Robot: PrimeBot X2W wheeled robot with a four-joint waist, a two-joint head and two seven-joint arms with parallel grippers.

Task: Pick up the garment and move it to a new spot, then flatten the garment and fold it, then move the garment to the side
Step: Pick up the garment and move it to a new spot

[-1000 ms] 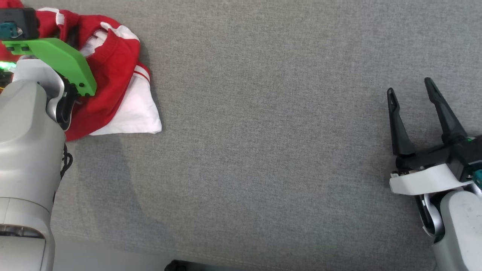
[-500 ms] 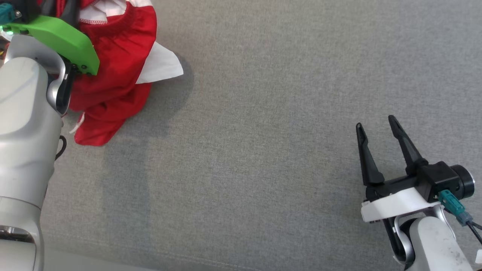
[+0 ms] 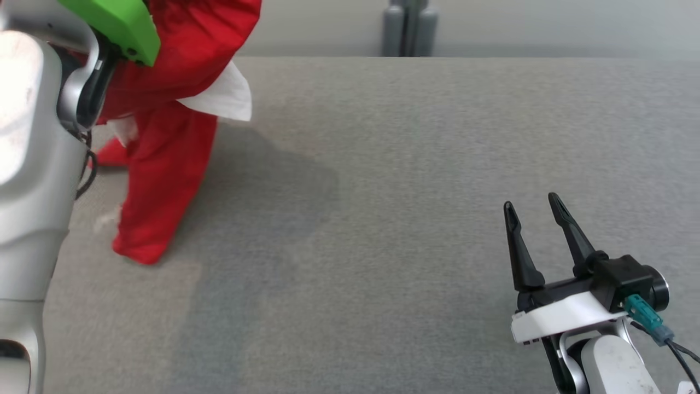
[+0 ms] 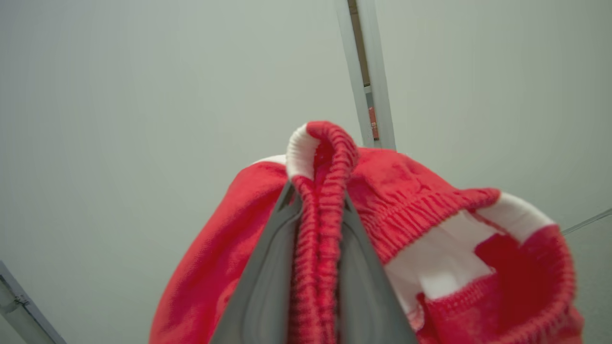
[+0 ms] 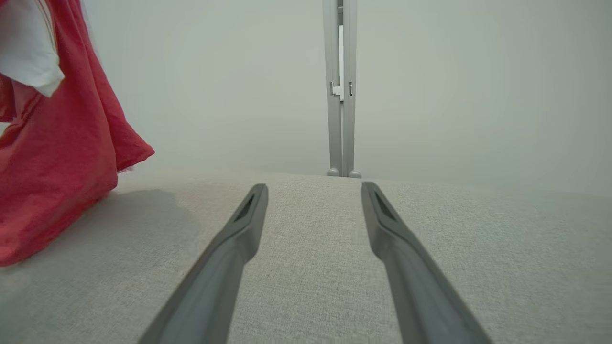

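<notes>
Garment (image 3: 164,180): hanging at far left, long axis pointing down, lower end touching the tabletop (image 3: 383,219).
Left gripper (image 4: 318,191): jaws clenching the garment's ribbed waistband.
Right gripper (image 3: 530,201): jaws standing released, hovering low.

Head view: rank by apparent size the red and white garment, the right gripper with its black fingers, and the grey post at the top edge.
1. red and white garment, largest, though cropped.
2. right gripper.
3. grey post, smallest, but farthest away and cropped, so unsure.
</notes>
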